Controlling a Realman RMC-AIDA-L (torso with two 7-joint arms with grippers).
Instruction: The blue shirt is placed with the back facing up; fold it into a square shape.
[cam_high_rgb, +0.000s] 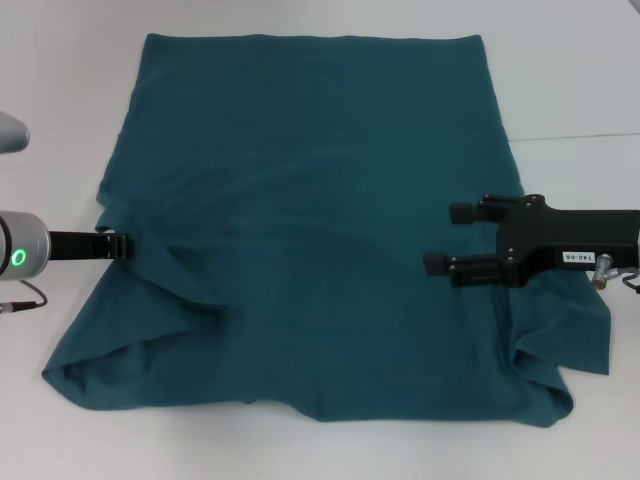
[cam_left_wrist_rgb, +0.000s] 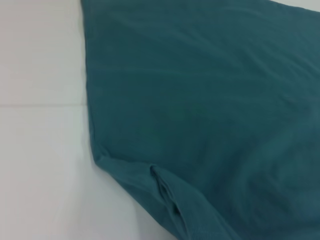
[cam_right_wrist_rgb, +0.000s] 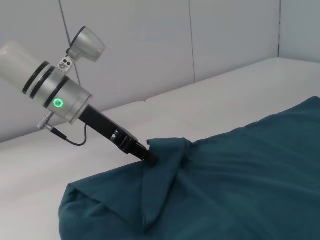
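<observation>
Cloth bunching is our main worry: the dark teal-blue knit short-sleeved shirt (cam_high_rgb: 310, 220) lies spread on the white table (cam_high_rgb: 50, 120), and our left gripper (cam_high_rgb: 122, 246) has pinched up its left edge at the sleeve into a peak. Our right gripper (cam_high_rgb: 452, 238) hovers over the right side, fingers apart and empty. If only one side pulls, we judge the fold will skew.

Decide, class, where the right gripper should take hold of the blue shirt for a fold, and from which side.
Probably the loose sleeve flap on the blue shirt at the robot's right edge, coming in from the right over the bare table. The cloth bunches there, giving an edge to pinch. The open right gripper hovers over the cloth nearby; the left gripper is shut on the opposite edge.
</observation>
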